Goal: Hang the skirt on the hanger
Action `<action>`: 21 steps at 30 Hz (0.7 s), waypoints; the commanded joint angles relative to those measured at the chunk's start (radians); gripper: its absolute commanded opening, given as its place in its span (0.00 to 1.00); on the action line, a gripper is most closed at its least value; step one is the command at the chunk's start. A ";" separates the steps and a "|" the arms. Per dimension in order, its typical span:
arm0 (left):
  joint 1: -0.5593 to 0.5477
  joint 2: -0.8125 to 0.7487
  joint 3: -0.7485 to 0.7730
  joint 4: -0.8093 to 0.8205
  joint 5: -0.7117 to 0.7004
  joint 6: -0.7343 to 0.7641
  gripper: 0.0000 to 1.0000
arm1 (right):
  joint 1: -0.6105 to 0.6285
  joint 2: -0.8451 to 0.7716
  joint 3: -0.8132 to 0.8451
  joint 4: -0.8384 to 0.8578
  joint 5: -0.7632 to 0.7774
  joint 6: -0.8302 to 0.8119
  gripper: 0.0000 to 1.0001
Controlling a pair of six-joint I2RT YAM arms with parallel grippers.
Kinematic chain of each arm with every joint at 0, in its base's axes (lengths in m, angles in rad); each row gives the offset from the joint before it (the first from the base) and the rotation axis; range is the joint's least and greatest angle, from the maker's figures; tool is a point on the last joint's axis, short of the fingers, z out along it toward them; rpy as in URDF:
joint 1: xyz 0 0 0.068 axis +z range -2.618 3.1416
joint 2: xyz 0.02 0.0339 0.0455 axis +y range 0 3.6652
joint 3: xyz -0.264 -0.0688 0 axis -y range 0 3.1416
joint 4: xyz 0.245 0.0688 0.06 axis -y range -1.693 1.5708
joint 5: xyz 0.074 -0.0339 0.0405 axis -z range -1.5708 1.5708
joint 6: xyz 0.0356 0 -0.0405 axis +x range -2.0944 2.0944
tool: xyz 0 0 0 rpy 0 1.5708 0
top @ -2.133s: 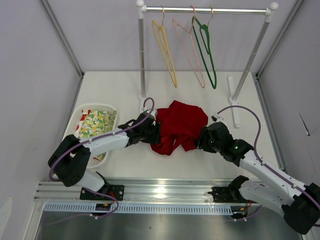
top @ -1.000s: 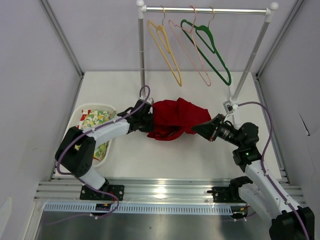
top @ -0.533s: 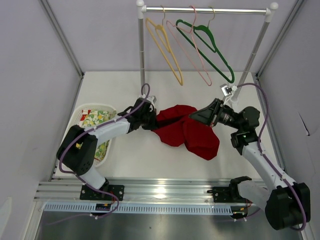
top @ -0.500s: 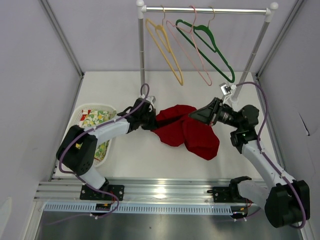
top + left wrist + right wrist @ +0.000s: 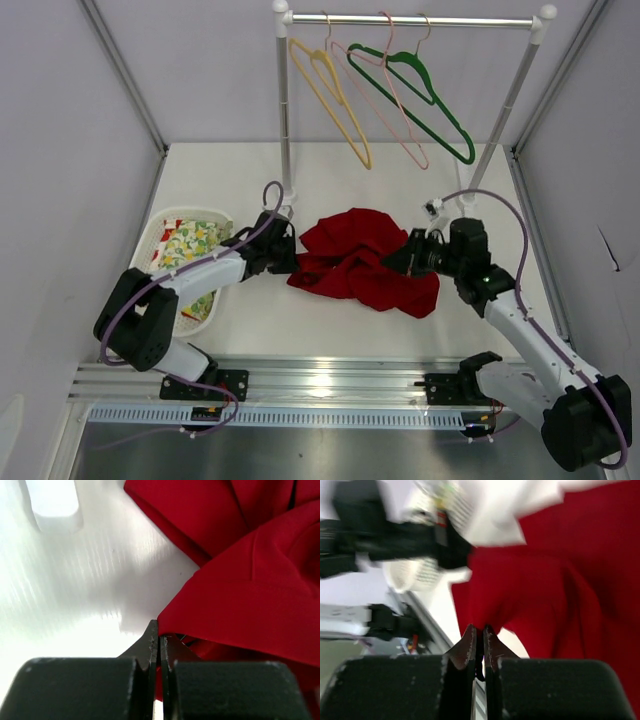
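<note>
The skirt (image 5: 350, 262) lies bunched on the counter (image 5: 330, 330), its long axis running 9 to 3. The left gripper (image 5: 287, 256) pinches its 9 o'clock edge and the right gripper (image 5: 398, 262) its 3 o'clock edge. The hanger (image 5: 385, 105) hangs at 12 o'clock, nearer the right gripper.

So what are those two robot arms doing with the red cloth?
They hold the red skirt between them, bunched up on the table. The left claw pinches its left edge, the right claw its right side. The pink hanger hangs on the rail behind, and the skirt is not on it yet.
</note>
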 commanded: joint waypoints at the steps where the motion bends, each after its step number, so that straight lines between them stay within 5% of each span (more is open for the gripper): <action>1: -0.034 -0.045 -0.016 0.019 -0.080 -0.056 0.00 | 0.092 -0.007 -0.087 -0.253 0.352 -0.012 0.04; 8: -0.085 -0.054 -0.027 0.036 -0.137 -0.125 0.00 | 0.146 0.147 -0.118 -0.335 0.672 0.058 0.10; 14: -0.086 -0.065 -0.010 0.009 -0.177 -0.127 0.00 | -0.018 0.422 0.051 -0.269 0.670 0.012 0.09; 21: -0.085 -0.054 0.019 -0.007 -0.166 -0.122 0.00 | -0.045 0.655 0.390 -0.252 0.651 -0.060 0.29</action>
